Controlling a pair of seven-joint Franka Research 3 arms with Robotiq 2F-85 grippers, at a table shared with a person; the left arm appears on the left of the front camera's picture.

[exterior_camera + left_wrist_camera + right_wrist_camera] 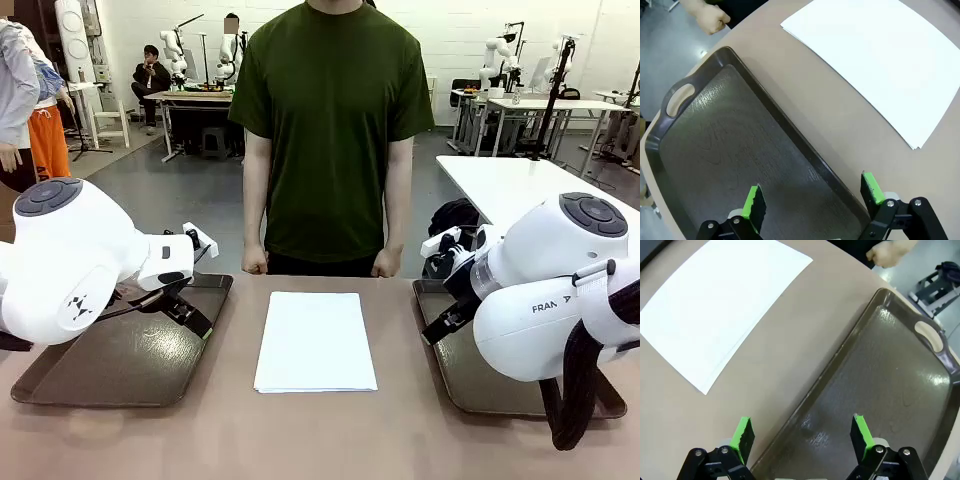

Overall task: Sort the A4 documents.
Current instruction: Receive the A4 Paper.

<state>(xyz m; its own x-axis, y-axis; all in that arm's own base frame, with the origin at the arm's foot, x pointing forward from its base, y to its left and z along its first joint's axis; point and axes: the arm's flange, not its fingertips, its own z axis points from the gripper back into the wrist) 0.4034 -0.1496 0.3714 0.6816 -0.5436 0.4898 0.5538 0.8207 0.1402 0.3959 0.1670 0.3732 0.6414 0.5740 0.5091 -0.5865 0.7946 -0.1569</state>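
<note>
A4 sheets [315, 340] [875, 60] [722, 305]: thin stack, plain white, blank. Lies flat on brown table [320, 440], approx. centre, btw. left tray [120, 360] & right tray [470, 385], touching neither. Long sides run near-to-far. Edges slightly fanned at one corner, so more than one sheet.

My arms [70, 260] glossy white, dark grey joint caps [47, 195]; black ribbed cable [575, 390] on right; fingers [754, 207] black, green-padded.

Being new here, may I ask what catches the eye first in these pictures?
White A4 documents lie stacked mid-table between a dark brown left tray and right tray. The left tool and right tool hang open, one over each tray's inner edge. A person in a green shirt stands at the far side.
</note>
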